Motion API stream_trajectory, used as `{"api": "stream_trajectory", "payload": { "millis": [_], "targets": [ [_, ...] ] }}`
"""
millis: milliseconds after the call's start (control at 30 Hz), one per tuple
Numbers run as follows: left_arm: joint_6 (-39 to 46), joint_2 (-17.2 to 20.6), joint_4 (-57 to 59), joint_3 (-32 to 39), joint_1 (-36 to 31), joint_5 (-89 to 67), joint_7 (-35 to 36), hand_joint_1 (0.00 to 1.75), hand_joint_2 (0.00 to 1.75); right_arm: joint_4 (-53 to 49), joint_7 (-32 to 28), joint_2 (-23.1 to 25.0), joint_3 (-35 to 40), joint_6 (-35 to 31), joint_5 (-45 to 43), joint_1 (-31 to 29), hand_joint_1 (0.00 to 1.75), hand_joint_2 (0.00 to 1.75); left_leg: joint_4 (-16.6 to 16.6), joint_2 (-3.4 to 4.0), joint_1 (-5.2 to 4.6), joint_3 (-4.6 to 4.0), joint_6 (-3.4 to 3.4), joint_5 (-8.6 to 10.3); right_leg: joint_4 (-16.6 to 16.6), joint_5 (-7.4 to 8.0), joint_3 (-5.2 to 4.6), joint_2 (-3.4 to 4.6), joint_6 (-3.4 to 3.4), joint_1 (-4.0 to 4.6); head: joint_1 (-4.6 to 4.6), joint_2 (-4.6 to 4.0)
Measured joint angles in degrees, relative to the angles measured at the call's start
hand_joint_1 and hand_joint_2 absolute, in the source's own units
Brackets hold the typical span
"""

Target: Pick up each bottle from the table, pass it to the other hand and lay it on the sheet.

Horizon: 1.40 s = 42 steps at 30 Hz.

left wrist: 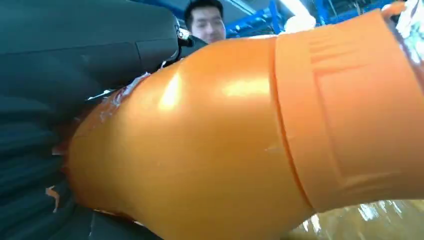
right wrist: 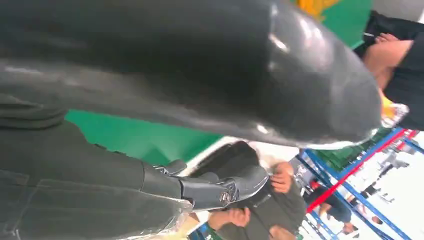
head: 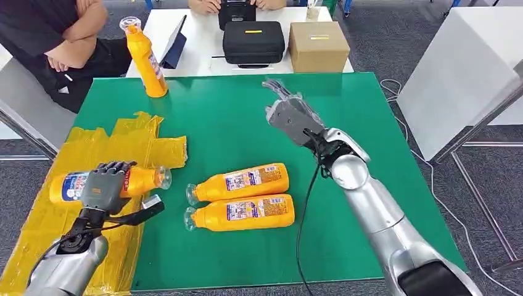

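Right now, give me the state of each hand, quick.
Left hand: holding an orange plastic bottle over the yellow sheet.
Right hand: open, holding nothing, above the green table.

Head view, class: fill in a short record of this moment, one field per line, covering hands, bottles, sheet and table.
left hand: grips a bottle lying over the yellow sheet
right hand: open, raised over the green table, holding nothing
bottles lying on table: two, side by side, caps towards the sheet
upright bottle: at the table's far left corner
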Motion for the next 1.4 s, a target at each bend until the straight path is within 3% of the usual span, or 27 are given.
{"api": "stream_trajectory", "payload": {
  "millis": [333, 367, 400, 433, 733, 1233, 1400],
  "targets": [
    [0.02, -3.41, 2.88, 0.0, 1.12, 0.17, -2.25, 1.71, 1.75, -4.87, 1.05, -4.79, 0.11, -1.77, -0.5, 5.73, 0.0, 0.0, 0.0, -0.01, 0.0, 0.02, 0.0, -0.01, -0.01, 0.0, 0.0, 0.0, 0.0, 0.0, 0.0, 0.0],
    [0.02, -3.87, 3.1, 0.02, 1.11, 0.0, -2.31, 0.96, 1.75, -5.31, 1.09, -5.31, 0.09, -1.92, -0.52, 6.28, 0.0, 0.0, 0.0, -0.01, 0.0, 0.02, 0.0, -0.01, -0.01, 0.0, 0.0, -0.01, 0.0, 0.0, 0.0, 0.0],
    [0.02, -4.31, 3.32, 0.02, 1.11, -0.37, -2.29, 0.0, 1.75, -5.7, 1.11, -5.66, 0.09, -2.1, -0.52, 6.86, 0.0, 0.0, 0.0, -0.02, 0.0, 0.02, 0.0, -0.01, -0.01, 0.0, 0.0, -0.01, 0.0, 0.0, -0.02, 0.0],
    [0.04, -4.68, 3.54, 0.02, 1.11, -0.46, -2.23, 0.0, 0.0, -6.05, 1.16, -5.92, 0.09, -2.25, -0.52, 7.49, 0.0, 0.0, 0.0, -0.02, 0.0, 0.01, 0.01, -0.01, -0.01, 0.0, 0.01, -0.03, 0.0, 0.0, -0.02, 0.0],
    [0.22, -7.91, 9.97, -0.44, -1.29, -0.31, 1.49, 0.0, 0.0, -10.19, 2.3, -6.84, 0.11, -3.52, 1.57, 12.32, 0.0, 0.0, 0.0, -0.03, 0.0, 0.0, 0.01, -0.02, -0.01, 0.0, 0.01, -0.04, 0.0, 0.0, -0.02, 0.0],
    [-1.03, -9.05, 13.62, -0.85, -3.67, 2.6, 2.36, 0.0, 0.0, -17.22, 3.69, -7.54, -1.51, -4.13, 4.94, 19.69, 0.0, 0.0, -0.01, -0.04, 0.0, 0.01, 0.02, -0.02, -0.01, 0.0, 0.04, -0.06, 0.0, 0.0, 0.0, 0.0],
    [-3.5, -9.05, 10.88, -0.41, -3.22, 11.86, -2.34, 0.0, 0.0, -19.82, 3.61, -8.04, -2.62, -4.06, 7.72, 23.44, 0.0, 0.0, -0.01, -0.04, 0.01, 0.01, 0.02, -0.02, -0.01, 0.0, 0.04, -0.07, 0.0, 0.0, 0.0, 0.0]
  ]
}}
